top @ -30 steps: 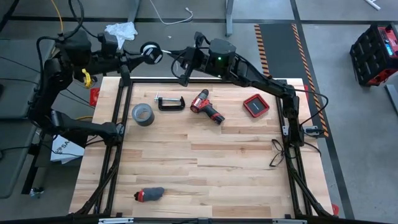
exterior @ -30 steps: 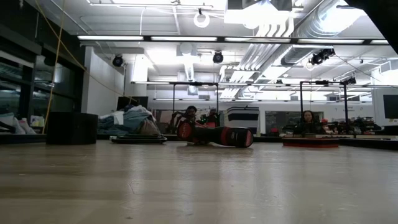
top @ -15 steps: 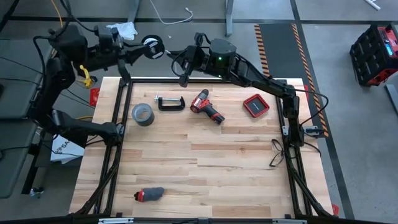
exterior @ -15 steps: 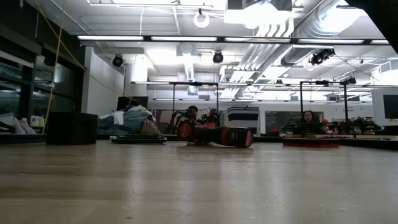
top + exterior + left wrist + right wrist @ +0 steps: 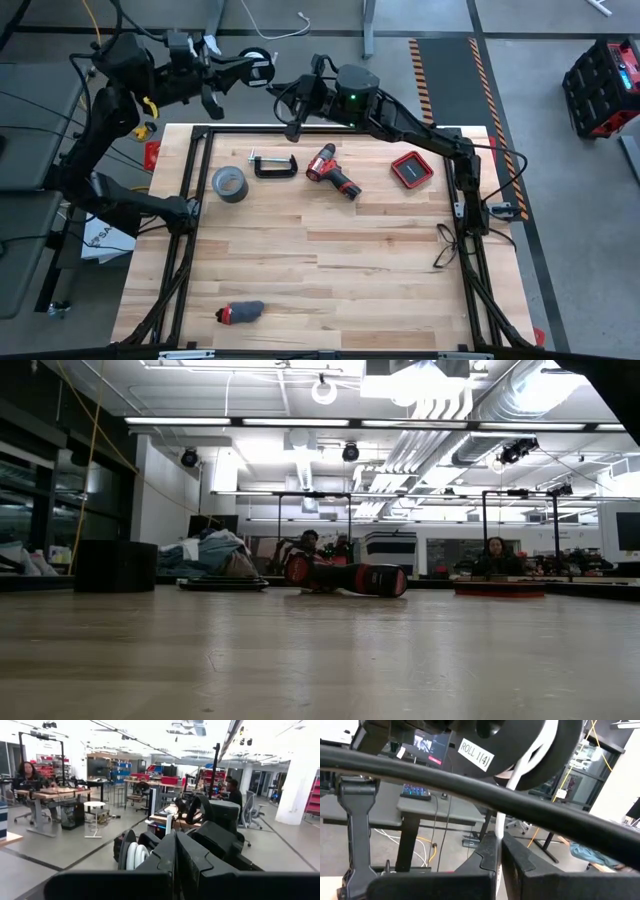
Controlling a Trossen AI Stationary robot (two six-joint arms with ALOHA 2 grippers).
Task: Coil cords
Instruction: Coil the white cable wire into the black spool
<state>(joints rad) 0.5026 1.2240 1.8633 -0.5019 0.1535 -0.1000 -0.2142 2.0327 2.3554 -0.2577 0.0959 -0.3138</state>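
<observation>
A: Where are the grippers?
B: Both are raised past the table's (image 5: 330, 250) far edge. The left gripper (image 5: 262, 68) is clenched on the black disc (image 5: 260, 70) of the white cable (image 5: 499, 827). The right gripper (image 5: 296, 122), just beside it, pinches that cable below the disc.
A: And on the table?
B: A tape roll (image 5: 228, 184), a clamp (image 5: 274, 164), a drill (image 5: 332, 173).

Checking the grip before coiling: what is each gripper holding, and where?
Left gripper holds the disc by its edge; right gripper pinches the white cable.
</observation>
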